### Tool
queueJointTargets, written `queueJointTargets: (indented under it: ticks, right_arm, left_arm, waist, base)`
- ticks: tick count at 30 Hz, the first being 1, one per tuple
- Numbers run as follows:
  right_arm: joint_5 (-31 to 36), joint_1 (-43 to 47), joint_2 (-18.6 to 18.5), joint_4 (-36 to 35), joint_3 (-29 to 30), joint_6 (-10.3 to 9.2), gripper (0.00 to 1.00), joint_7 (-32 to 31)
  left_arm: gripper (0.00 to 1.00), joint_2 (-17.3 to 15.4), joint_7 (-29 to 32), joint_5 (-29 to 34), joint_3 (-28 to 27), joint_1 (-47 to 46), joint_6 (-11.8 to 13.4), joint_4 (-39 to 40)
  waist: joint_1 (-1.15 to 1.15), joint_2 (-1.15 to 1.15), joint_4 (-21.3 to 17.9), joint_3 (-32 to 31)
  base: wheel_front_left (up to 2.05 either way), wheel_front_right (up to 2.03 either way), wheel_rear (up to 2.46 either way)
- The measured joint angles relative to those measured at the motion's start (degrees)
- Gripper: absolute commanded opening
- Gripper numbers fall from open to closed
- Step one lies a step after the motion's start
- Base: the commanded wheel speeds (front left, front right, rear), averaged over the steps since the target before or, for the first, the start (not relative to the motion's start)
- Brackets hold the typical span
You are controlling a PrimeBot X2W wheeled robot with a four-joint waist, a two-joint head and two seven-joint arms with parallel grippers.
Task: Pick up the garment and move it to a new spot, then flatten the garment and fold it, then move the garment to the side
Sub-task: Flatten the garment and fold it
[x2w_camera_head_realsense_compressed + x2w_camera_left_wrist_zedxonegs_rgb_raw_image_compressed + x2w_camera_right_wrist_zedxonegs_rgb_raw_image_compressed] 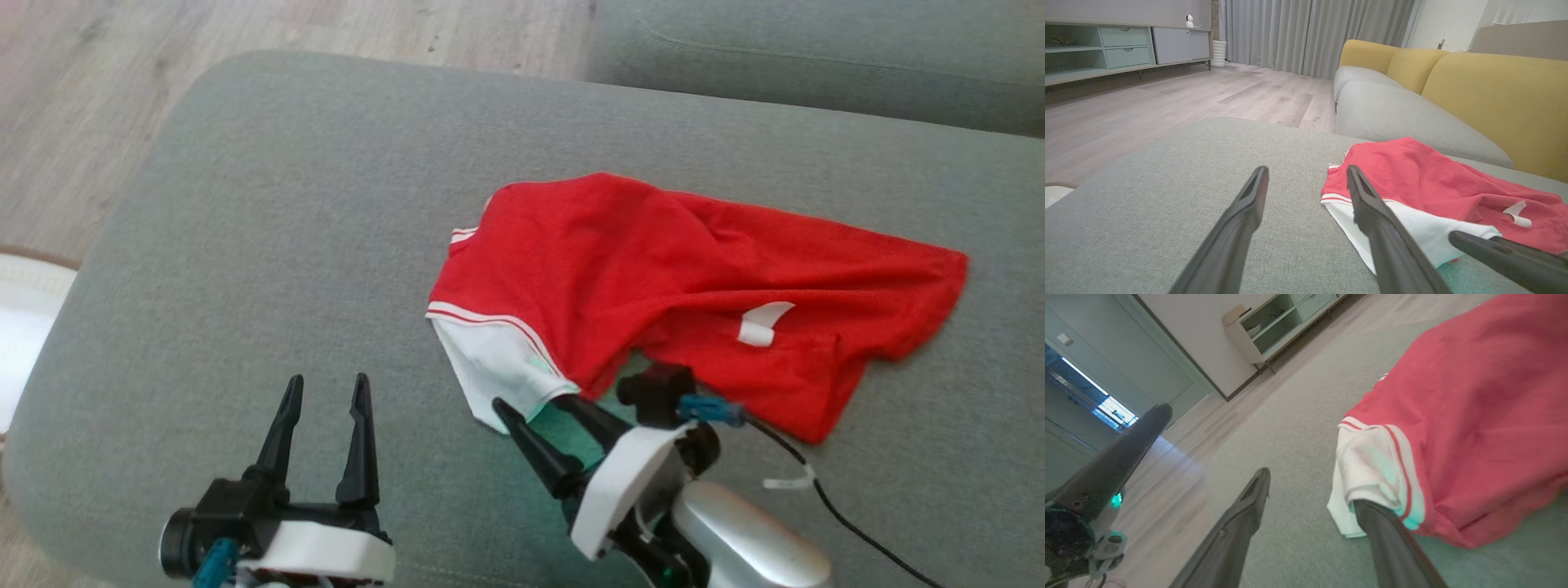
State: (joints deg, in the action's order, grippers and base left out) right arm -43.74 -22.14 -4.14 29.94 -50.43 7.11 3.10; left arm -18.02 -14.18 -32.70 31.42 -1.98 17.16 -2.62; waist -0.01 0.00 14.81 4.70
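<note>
Garment (669,269): red, lay lengthwise to the right. My right hand (532,406): nearer, spread wide, one finger at its white sleeve (490,367). My left hand (328,380): wide, apart.

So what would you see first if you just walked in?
The bright red garment, crumpled on the grey cushion, right of its middle. Next, the right gripper, open at its white sleeve, and the left gripper, open over bare cushion beside it.
</note>
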Motion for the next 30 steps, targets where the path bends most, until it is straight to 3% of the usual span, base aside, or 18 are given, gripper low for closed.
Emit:
queueJointTargets:
  ticks: [6,13,20,30]
  right_arm:
    - [6.1,2.2,0.0,1.6,7.1,0.0,1.0,2.2]
    - [15.0,5.8,-1.8,-1.3,22.0,0.0,1.0,3.6]
    - [28.3,6.5,-5.8,-2.3,37.2,0.0,1.0,-2.2]
    - [33.0,6.4,-5.8,2.0,42.7,0.0,1.0,-7.9]
  left_arm:
    - [1.0,-0.7,0.5,0.0,0.0,0.0,0.5,0.3]
    - [1.0,-0.9,0.5,0.0,0.0,0.3,0.6,0.9]
    - [1.0,-0.9,0.5,0.0,0.2,0.2,0.5,1.0]
    - [1.0,-0.9,0.5,0.0,0.4,0.0,0.5,0.9]
  waist:
    - [0.0,0.0,-2.0,-0.8]
    - [0.0,0.0,-3.8,-1.5]
    - [0.01,0.0,-4.1,-0.2]
    - [0.01,0.0,-2.4,1.7]
  base:
    - [0.0,0.0,0.0]
    - [0.0,0.0,0.0]
    - [0.0,0.0,0.0]
    - [0.0,0.0,0.0]
